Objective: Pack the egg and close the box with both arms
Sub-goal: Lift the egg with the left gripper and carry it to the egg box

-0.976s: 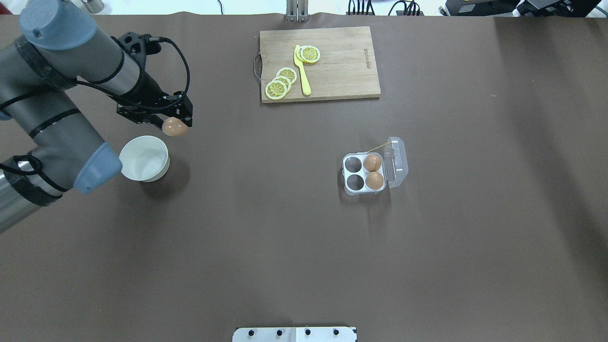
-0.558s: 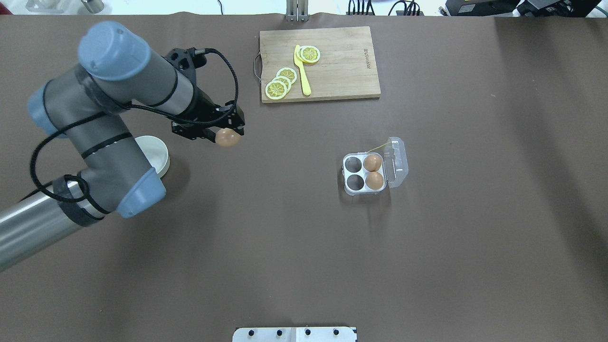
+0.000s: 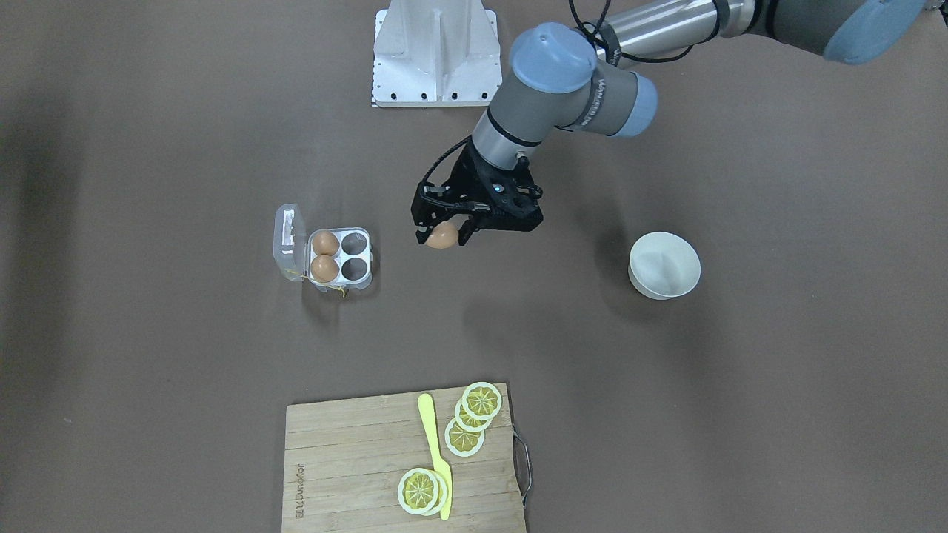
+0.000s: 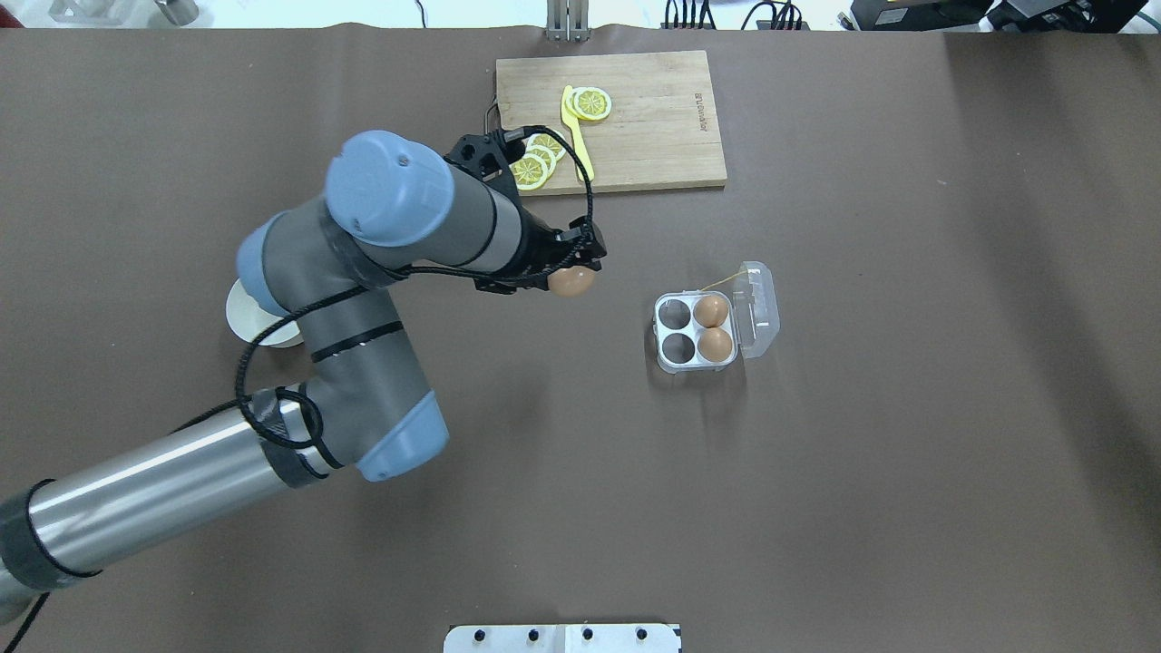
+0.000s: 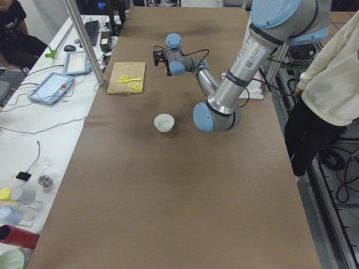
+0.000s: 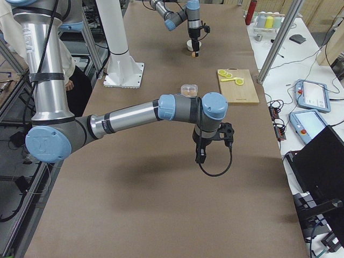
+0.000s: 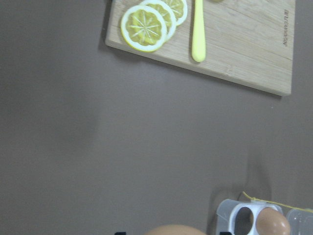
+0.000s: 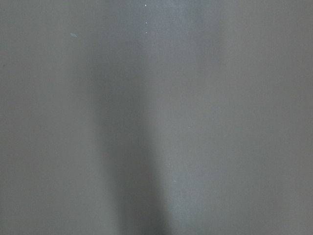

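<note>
My left gripper (image 4: 573,272) is shut on an orange-brown egg (image 4: 570,282) and holds it above the table, a short way left of the box (image 4: 696,328). The front view shows the same egg (image 3: 442,236) between the black fingers. The clear four-cell box is open, its lid (image 4: 760,308) folded out to the right. Two eggs (image 4: 711,310) (image 4: 716,344) fill the cells by the lid; the two left cells are empty. The left wrist view shows the held egg (image 7: 171,230) at the bottom edge and the box (image 7: 244,218) to its right. My right gripper (image 6: 200,156) shows only in the right side view; it is empty, but I cannot tell whether it is open or shut.
A white bowl (image 3: 664,264) stands far left of the box, mostly hidden by my left arm in the overhead view. A wooden cutting board (image 4: 653,118) with lemon slices and a yellow knife (image 4: 580,136) lies at the table's far side. The white base (image 3: 437,52) is at the near edge.
My left arm has swung right with the egg in its gripper, from beside the bowl to a short way left of the box. The box and its eggs have not moved.
</note>
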